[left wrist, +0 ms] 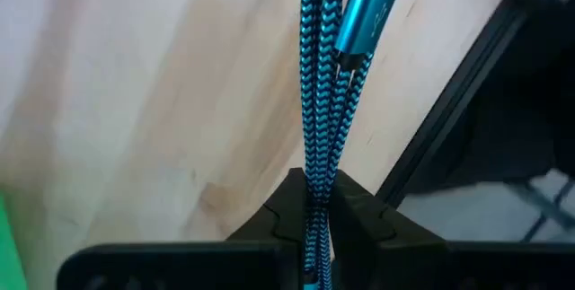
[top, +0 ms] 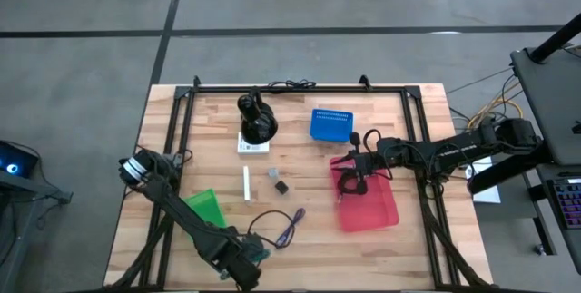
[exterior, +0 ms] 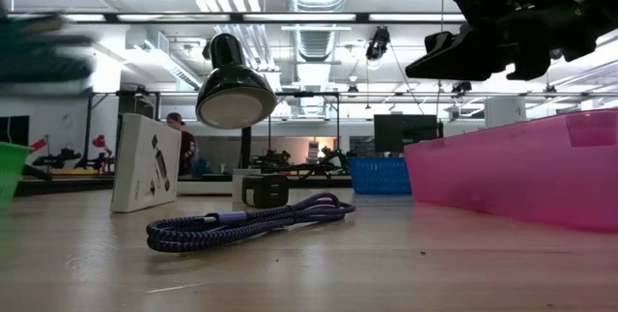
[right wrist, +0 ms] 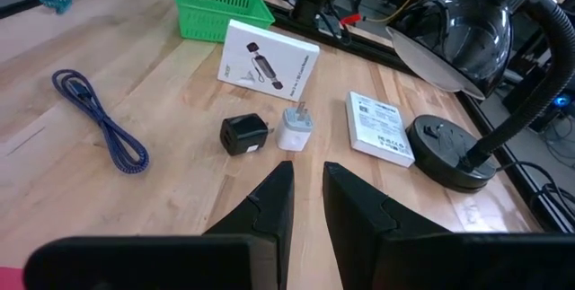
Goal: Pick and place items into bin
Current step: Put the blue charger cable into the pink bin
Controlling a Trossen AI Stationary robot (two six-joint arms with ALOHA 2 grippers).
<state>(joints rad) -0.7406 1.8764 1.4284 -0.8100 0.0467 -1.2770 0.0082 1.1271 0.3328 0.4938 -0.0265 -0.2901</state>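
Observation:
My left gripper [left wrist: 316, 227], near the table's near edge [top: 257, 253], is shut on a teal braided cable [left wrist: 316, 101]. My right gripper [right wrist: 308, 202] hovers over the pink bin [top: 370, 207], fingers slightly apart with nothing between them. A black cable loop [top: 350, 184] shows below it at the bin's left wall. On the wood lie a purple cable [top: 290, 226], a white box standing on edge [right wrist: 269, 61], a dark block [right wrist: 243, 134], a white plug [right wrist: 296, 127] and a white card [right wrist: 379, 128]. My left gripper pinches the teal cable's folded strands [left wrist: 314, 202] between its two fingers, several strands side by side. The strands run straight out past the fingertips along the fingers, and a teal connector [left wrist: 361, 16] lies against them farther out. The wood shows behind them.
A black desk lamp [top: 257, 119] stands at the table's far middle, beside the white card. A blue basket [top: 331, 123] sits to its right, and a green bin [top: 205, 208] lies near the left arm. Black frame rails [top: 300, 87] border the table.

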